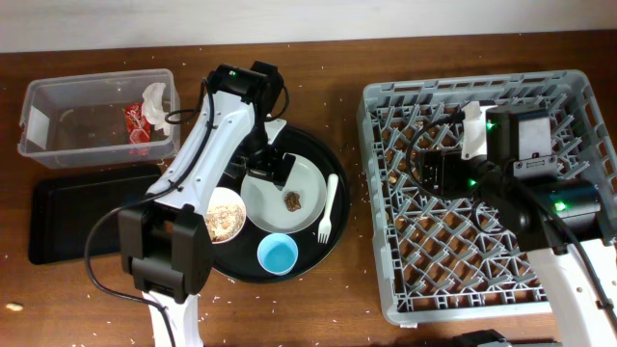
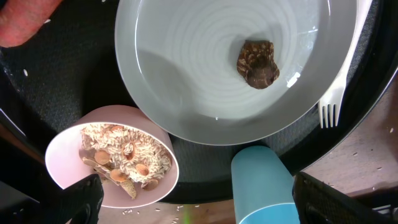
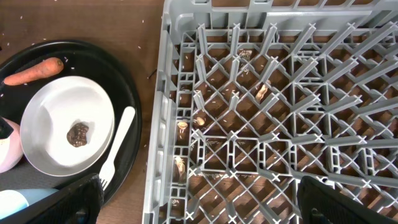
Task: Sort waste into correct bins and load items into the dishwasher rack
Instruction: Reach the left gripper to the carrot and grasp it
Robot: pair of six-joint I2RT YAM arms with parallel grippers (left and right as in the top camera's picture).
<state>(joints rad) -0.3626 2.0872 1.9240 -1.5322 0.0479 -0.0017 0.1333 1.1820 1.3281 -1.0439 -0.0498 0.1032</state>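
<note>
Now, with your left gripper (image 2: 199, 208) spread wide above the white plate (image 2: 205, 74) on the round black tray (image 2: 68, 87), centre it over the brown scrap (image 2: 257, 62), seemingly food, before pinching gently.

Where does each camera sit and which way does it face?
Overhead: above the table, facing down at a slant; left hand over the plate, right hand over the dishwasher rack.
Left wrist: faces down on plate, bowl and cup; own fingertips in bottom corners.
Right wrist: faces down on rack edge and fork; own fingertips in bottom corners.
Both wrist views share plate and fork.
</note>
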